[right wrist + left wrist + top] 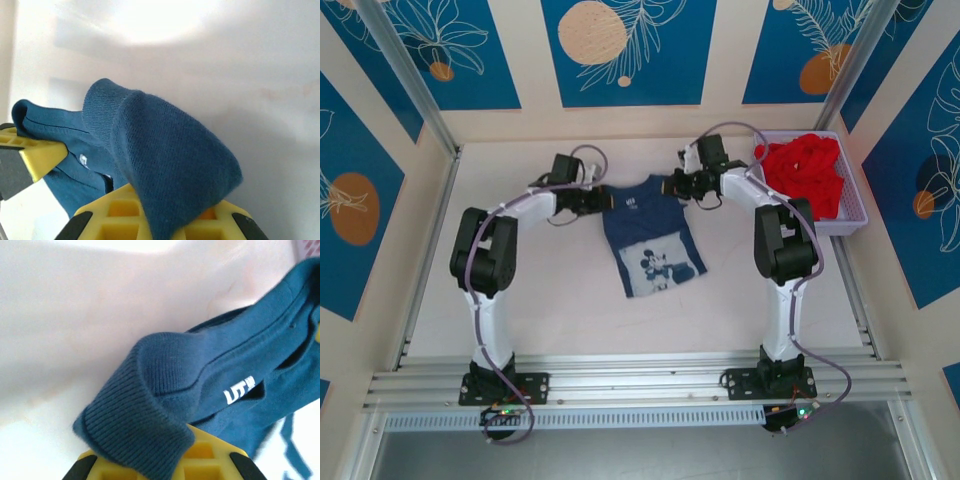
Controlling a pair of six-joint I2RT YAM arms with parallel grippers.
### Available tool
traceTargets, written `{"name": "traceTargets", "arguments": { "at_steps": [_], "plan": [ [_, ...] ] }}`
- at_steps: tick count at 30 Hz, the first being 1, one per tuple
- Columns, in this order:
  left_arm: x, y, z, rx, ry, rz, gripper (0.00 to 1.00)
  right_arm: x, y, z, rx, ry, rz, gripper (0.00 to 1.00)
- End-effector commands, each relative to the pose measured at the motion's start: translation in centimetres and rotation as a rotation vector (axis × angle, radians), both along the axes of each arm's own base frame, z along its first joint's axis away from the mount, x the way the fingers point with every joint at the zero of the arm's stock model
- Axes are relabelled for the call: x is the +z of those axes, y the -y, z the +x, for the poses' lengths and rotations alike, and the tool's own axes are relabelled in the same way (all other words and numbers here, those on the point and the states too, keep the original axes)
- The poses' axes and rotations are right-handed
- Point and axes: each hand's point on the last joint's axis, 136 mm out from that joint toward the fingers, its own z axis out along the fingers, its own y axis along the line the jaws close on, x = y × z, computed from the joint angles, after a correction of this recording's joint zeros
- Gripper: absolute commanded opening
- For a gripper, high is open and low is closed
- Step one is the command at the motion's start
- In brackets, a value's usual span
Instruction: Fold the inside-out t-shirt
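The inside-out t-shirt (650, 235), navy with a faded cartoon print, is held up by its shoulders over mid-table with its neck towards the back wall. My left gripper (605, 203) is at its left shoulder and my right gripper (672, 188) at its right shoulder. In the left wrist view the left gripper (165, 462) is shut on a ribbed fold of the t-shirt (200, 370), beside the white neck print (239, 390). In the right wrist view the right gripper (160, 222) is shut on a raised fold of the t-shirt (170, 150). The left gripper's yellow finger (35, 152) shows at the left there.
A lavender basket (850, 225) at the back right holds a bright red garment (805, 175). Patterned blue-and-cream walls close in the back and both sides. Bare table lies in front of the shirt's hem (665, 290), towards the arm bases.
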Motion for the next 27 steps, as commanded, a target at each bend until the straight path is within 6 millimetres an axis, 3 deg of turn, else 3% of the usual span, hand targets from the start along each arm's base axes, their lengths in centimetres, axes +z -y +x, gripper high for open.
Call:
{"name": "traceTargets", "arguments": {
  "at_steps": [1,6,8,10,15,21,24,27],
  "plan": [
    [9.0,-0.6,3.7,0.002,0.187,-0.040,0.00,9.0,-0.6,3.5,0.006,0.217,0.085,0.00],
    [17.3,-0.4,5.6,-0.017,0.323,-0.035,0.00,17.0,-1.2,5.6,0.034,0.379,0.120,0.00],
    [18.6,-0.5,5.1,-0.022,0.345,-0.036,0.00,18.7,-1.6,5.3,0.057,0.419,0.125,0.00],
    [18.6,-0.6,4.0,-0.031,0.342,-0.033,0.00,18.6,-2.1,4.3,0.084,0.417,0.122,0.00],
    [14.2,-0.9,-0.7,-0.041,0.268,-0.036,0.00,13.8,-2.7,-0.3,0.112,0.325,0.112,0.00],
    [6.4,1.5,-12.0,-0.104,0.128,-0.046,0.00,6.0,-2.1,-10.7,0.115,0.155,0.075,0.00],
    [4.5,2.5,-16.1,-0.124,0.088,-0.042,0.00,3.0,-1.5,-15.1,0.111,0.072,0.058,0.00],
    [4.3,3.0,-17.1,-0.131,0.092,-0.037,0.00,1.4,-0.4,-16.9,0.088,0.040,0.025,0.01]
  ]
}}
